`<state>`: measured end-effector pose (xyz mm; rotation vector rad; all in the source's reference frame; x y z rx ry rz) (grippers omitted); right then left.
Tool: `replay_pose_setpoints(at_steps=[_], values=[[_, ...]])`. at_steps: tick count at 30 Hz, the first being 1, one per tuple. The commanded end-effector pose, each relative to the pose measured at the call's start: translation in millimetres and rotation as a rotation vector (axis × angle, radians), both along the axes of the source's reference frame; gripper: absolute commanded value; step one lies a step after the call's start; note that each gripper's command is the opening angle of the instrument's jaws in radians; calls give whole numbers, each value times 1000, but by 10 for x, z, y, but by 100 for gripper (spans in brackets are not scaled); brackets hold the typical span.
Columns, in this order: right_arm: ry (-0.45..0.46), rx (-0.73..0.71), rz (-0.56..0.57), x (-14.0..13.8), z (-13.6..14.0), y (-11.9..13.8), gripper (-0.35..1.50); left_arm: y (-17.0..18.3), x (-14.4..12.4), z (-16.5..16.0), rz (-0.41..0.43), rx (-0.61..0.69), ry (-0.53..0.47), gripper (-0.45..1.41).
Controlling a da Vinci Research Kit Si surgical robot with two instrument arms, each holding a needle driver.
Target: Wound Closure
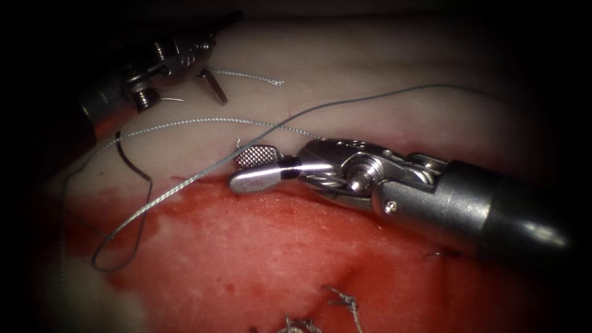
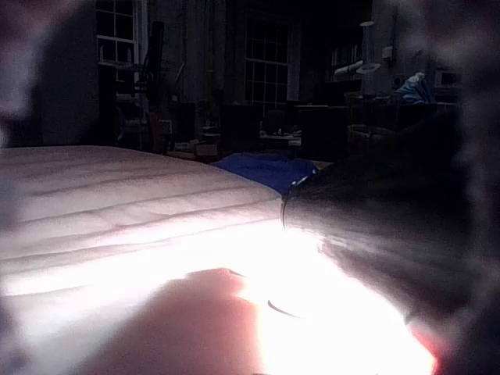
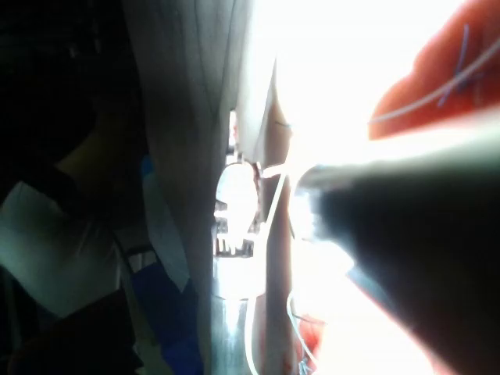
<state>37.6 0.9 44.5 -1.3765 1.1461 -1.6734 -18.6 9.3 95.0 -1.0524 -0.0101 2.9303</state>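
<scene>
The needle (image 1: pixel 132 163) is lying loose on the tissue (image 1: pixel 370 74) at nine o'clock, thread (image 1: pixel 185 185) looping around it. The right tool (image 1: pixel 246 169) is gaping open, empty, at centre. The left tool (image 1: pixel 209 77), eleven o'clock, is open, empty, beside a cut end (image 1: pixel 250 76).

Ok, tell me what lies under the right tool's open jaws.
Under the right tool, whose jaws are open and hold nothing, the thread runs across the pale tissue at the cut's edge. The lower jaw covers what lies beneath it.
</scene>
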Motion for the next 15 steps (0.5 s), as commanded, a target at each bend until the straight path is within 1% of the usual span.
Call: replay_pose_setpoints(at_steps=[1,3,4,6,7,9,10,13,14,15], values=[[8,-4,4,5,-10,13,126,15,4,-15,-34,11,-26,120],[10,-2,2,3,-12,14,128,18,13,-25,-76,35,-65,116],[11,1,1,1,-13,15,128,22,21,-32,-92,43,-96,111],[13,4,-1,-2,-16,17,126,30,34,-44,-134,67,-154,99],[15,7,-3,-4,-17,18,128,37,45,-53,-153,78,-194,93],[17,10,-5,-7,-19,20,131,46,62,-65,-203,110,-241,79],[19,12,-6,-9,-20,21,131,49,73,-72,-252,151,-256,78],[22,14,-10,-13,-21,22,131,47,101,-82,-327,229,-261,71],[21,20,-11,-14,-22,22,131,44,109,-84,-358,262,-261,56],[21,26,-12,-16,-22,21,131,41,117,-84,-410,307,-262,32]])
